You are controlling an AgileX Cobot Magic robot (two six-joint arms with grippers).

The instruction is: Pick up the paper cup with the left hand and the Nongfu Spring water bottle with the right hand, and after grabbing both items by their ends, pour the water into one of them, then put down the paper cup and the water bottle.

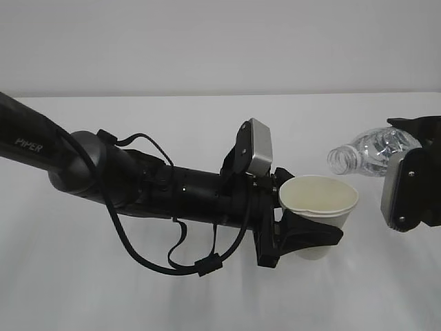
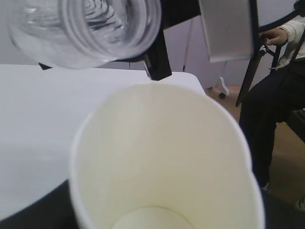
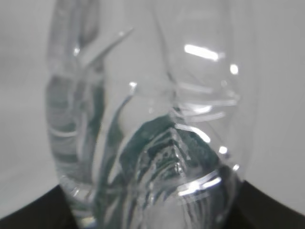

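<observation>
Above a bare white desk (image 1: 207, 296), the left gripper (image 1: 303, 231) is clamping the paper cup (image 1: 318, 207) upright in mid-air, its inside looking dry. The right gripper (image 1: 413, 186) is pinching the tilted water bottle (image 1: 372, 152), its open mouth just beside and above the cup's rim.

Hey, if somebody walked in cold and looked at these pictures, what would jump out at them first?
Probably the small white paper cup at the centre, held above the white table in the black left gripper. To its upper right, the clear ribbed plastic bottle lies tilted in the right gripper, its open mouth aimed at the cup's rim. No stream of water is visible.
</observation>
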